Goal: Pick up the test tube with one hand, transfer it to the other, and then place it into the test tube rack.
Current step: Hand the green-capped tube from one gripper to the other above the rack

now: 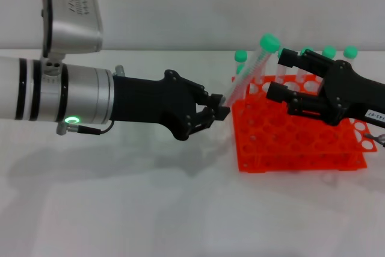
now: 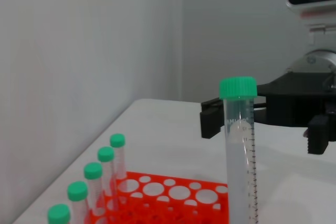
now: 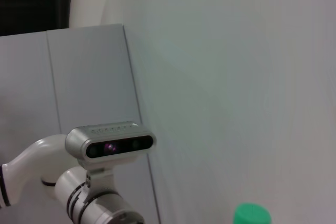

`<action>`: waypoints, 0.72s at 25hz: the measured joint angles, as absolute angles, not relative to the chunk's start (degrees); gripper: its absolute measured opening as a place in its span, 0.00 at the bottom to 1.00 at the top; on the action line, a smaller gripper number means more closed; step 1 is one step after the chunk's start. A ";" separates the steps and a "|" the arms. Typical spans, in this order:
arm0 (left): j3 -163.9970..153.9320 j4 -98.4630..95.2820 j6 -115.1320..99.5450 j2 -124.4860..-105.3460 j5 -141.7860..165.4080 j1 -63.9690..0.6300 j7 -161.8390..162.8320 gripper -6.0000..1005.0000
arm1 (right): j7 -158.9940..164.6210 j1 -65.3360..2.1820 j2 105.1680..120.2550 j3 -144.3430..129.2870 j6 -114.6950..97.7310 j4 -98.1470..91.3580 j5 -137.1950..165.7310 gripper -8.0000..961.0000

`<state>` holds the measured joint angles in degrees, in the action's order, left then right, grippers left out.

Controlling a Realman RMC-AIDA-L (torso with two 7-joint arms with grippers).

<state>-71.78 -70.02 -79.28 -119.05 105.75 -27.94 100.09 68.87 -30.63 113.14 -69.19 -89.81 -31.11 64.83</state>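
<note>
Head view, left end effector [image 1: 221, 106]: it is reaching in from the left on its silver-white forearm, fingers pinched shut on the lower end of the test tube [image 1: 249, 74], probably so the upper length stays free for the handover.
Head view, test tube: it is leaning up and away toward the right, green cap uppermost, held in the air just beside the far-left corner of the test tube rack [image 1: 295, 142], not in any hole.
Head view, right end effector [image 1: 280, 76]: it is waiting over the rack with its fingers spread wide, one above and one below the tube's upper part, near the cap but not closing on it.
Head view, rack: it is sitting on the white worktop [image 1: 120, 209] with other green-capped tubes [image 1: 328, 52] standing along its far row.
Left wrist view, test tube [image 2: 239, 145]: it is standing close and upright before the camera, cap on top, with the right end effector's open black fingers [image 2: 212, 119] just behind it.
Left wrist view, rack [image 2: 173, 195]: it is lying below, a row of capped tubes [image 2: 93, 171] along one edge, many holes free.
Right wrist view: only the tube's green cap [image 3: 252, 215] is showing at the edge, and the left arm's camera housing [image 3: 110, 142] beyond.
Stage: I judge the handover is about to begin.
</note>
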 joint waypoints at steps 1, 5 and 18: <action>-72.10 -70.02 -79.27 -119.08 105.85 -27.99 100.08 0.16 | 68.87 -30.79 113.20 -69.37 -89.80 -31.11 64.85 0.91; -72.82 -69.75 -79.17 -119.09 105.91 -28.43 100.06 0.16 | 68.83 -31.11 113.57 -70.20 -89.49 -31.11 64.94 0.91; -73.37 -69.58 -79.08 -119.09 105.98 -28.48 100.02 0.16 | 68.50 -30.86 114.61 -70.31 -88.46 -31.59 65.38 0.66</action>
<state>-73.37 -69.58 -79.08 -119.09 105.98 -28.48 100.02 68.51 -30.86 114.61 -70.31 -88.46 -31.59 65.39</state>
